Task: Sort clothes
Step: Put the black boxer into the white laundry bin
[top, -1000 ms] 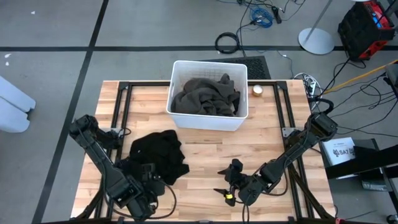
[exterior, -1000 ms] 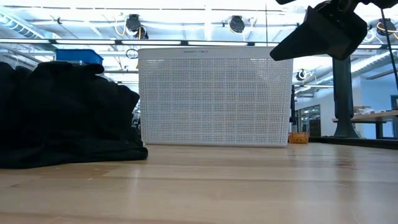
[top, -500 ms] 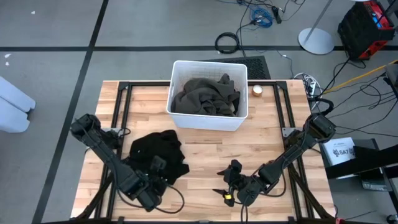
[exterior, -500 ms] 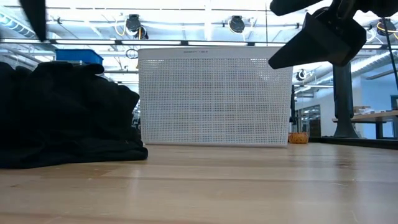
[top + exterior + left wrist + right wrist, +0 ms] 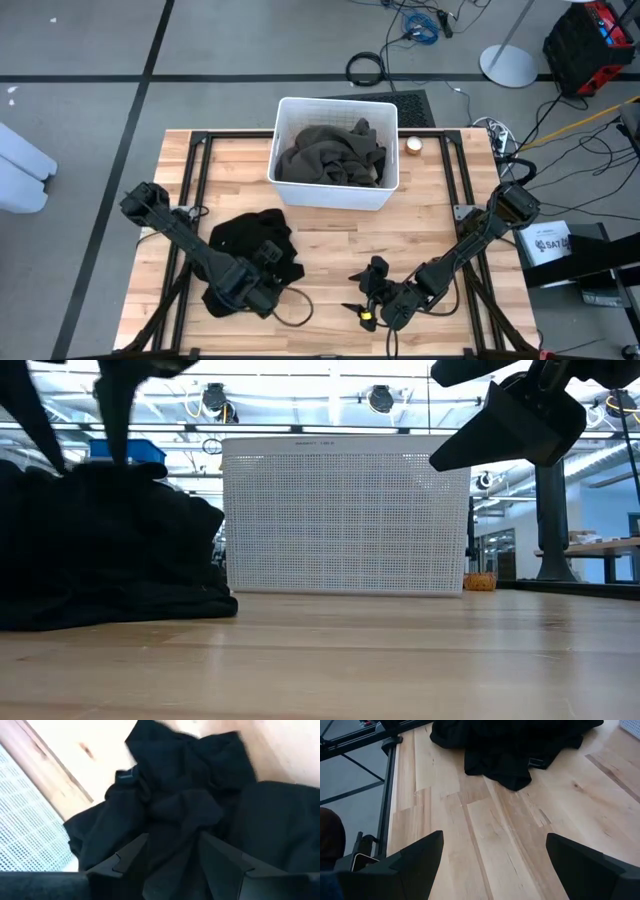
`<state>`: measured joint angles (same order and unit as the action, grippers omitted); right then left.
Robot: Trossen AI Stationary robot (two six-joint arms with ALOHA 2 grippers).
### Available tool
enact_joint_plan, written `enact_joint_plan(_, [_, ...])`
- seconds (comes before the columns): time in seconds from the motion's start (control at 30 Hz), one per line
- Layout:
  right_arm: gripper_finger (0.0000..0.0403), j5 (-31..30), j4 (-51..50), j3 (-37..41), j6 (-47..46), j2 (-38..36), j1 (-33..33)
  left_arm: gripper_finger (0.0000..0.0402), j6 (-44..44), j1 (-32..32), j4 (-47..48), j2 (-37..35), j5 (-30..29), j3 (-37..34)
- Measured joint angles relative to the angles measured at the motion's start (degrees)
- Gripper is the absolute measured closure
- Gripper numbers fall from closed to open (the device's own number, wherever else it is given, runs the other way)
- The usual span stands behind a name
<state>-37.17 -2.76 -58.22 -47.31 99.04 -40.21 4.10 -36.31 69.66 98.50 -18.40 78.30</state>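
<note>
The left gripper [image 5: 268, 258] has swung over the crumpled black clothes [image 5: 255, 243] beneath it, fingers spread; right gripper [image 5: 372, 280] gapes empty.

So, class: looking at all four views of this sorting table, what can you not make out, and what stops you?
- Bin contents: in the low view the white bin wall hides the olive-brown clothes seen from above.
- Black pile: how many garments it holds; folds overlap in every view.
- Left end effector: whether its open fingers touch the fabric; the left wrist view is too dark there.
- Small round object to the right of the bin: too small to identify.
</note>
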Motion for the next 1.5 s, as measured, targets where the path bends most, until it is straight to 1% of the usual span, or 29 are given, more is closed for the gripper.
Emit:
enact_joint_plan(0.13, [0.0062, 0.0, 0.0, 0.0, 0.0, 0.0, 0.0, 0.0222, 0.3, 2.0, 0.1, 0.9, 3.4, 0.0])
enact_joint_plan(0.37, [0.0062, 0.0, 0.0, 0.0, 0.2, 0.0, 0.0, 0.0222, 0.3, 3.4, 0.5, 1.7, 9.3, 0.0])
enact_joint_plan(0.5, [0.0062, 0.0, 0.0, 0.0, 0.2, 0.0, 0.0, 0.0226, -2.0, 3.7, 1.2, 1.7, 9.9, 0.0])
enact_joint_plan(0.57, [0.0062, 0.0, 0.0, 0.0, 0.2, 0.0, 0.0, 0.0243, -4.0, 3.8, 1.8, 1.7, 9.0, 0.0])
enact_joint_plan(0.6, [0.0062, 0.0, 0.0, 0.0, 0.2, 0.0, 0.0, 0.0257, -5.2, 3.9, 1.8, 1.7, 8.8, 0.0])
enact_joint_plan(0.67, [0.0062, 0.0, 0.0, 0.0, 0.2, 0.0, 0.0, 0.0301, -6.8, 3.9, 1.8, 1.7, 8.5, 0.0])
enact_joint_plan(0.73, [0.0062, 0.0, 0.0, 0.0, 0.2, 0.0, 0.0, 0.0360, -9.3, 3.8, 1.8, 1.7, 8.4, 0.0])
enact_joint_plan(0.77, [0.0062, 0.0, 0.0, 0.0, 0.2, 0.0, 0.0, 0.0380, -10.8, 3.8, 1.8, 1.7, 8.4, 0.0])
enact_joint_plan(0.8, [0.0062, 0.0, 0.0, 0.0, 0.1, 0.0, 0.0, 0.0387, -12.2, 3.8, 1.7, 1.7, 7.9, 0.0])
enact_joint_plan(0.9, [0.0062, 0.0, -0.1, 0.0, -0.1, 0.0, 0.0, 0.0392, -14.7, 3.9, 1.8, 1.8, 6.0, 1.5])
enact_joint_plan(1.0, [0.0062, 0.0, 0.0, 0.0, 0.0, 0.0, 0.0, 0.0396, -15.3, 3.8, 2.0, 1.8, 4.3, 5.8])
enact_joint_plan(1.13, [0.0062, -0.1, 0.0, 0.0, 0.0, 0.0, 0.0, 0.0398, -15.7, 3.6, 2.6, 1.6, -0.8, 15.2])
enact_joint_plan(1.3, [0.0062, -0.2, 0.0, 0.0, 0.0, 0.0, 0.0, 0.0399, -14.3, 3.3, 2.7, 1.5, -7.1, 30.7])
enact_joint_plan(1.5, [0.0062, -0.2, 0.0, 0.0, 0.0, 0.0, 0.0, 0.0400, -13.8, 2.7, 2.3, 1.5, -19.2, 48.5])
